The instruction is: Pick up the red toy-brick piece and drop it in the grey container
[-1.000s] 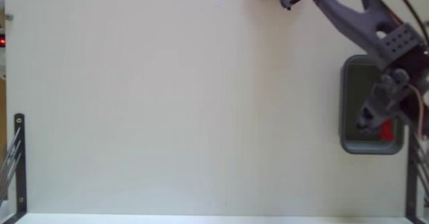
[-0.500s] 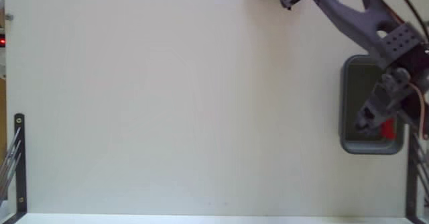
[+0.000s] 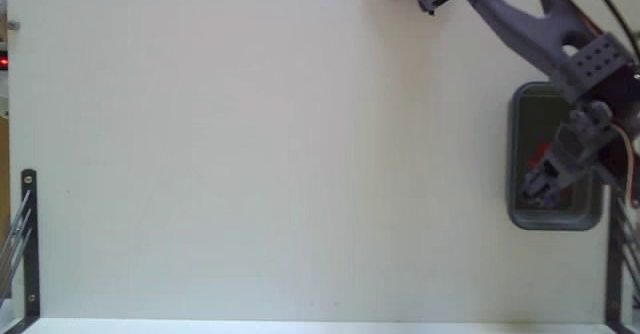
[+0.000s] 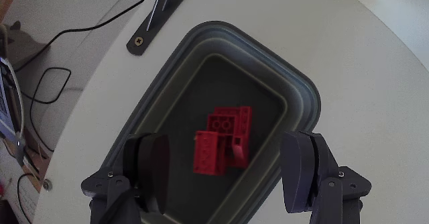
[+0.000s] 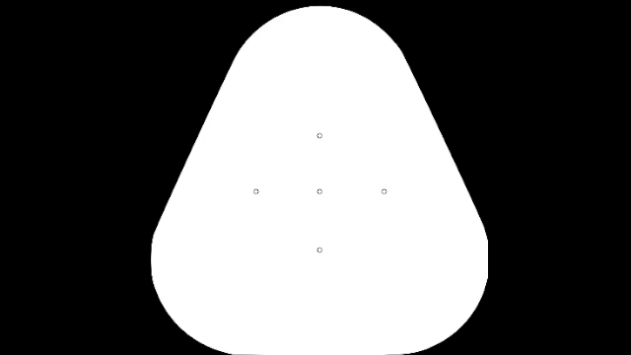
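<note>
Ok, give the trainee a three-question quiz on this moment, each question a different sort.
1. True or false: the red toy-brick piece lies inside the grey container.
2. The gripper in the wrist view is: A) shut on the piece, B) open with the piece apart from both fingers, C) out of view.
3. In the fixed view, at which edge of the table does the container sit?

Key: 1 true. 2 B. 3 the right edge.

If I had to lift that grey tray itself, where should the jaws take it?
Probably the grey container's thick rim on a long straight side, coming from above, one jaw inside and one outside. The rounded corners look harder to pinch, and the red toy-brick piece occupies the middle.
</note>
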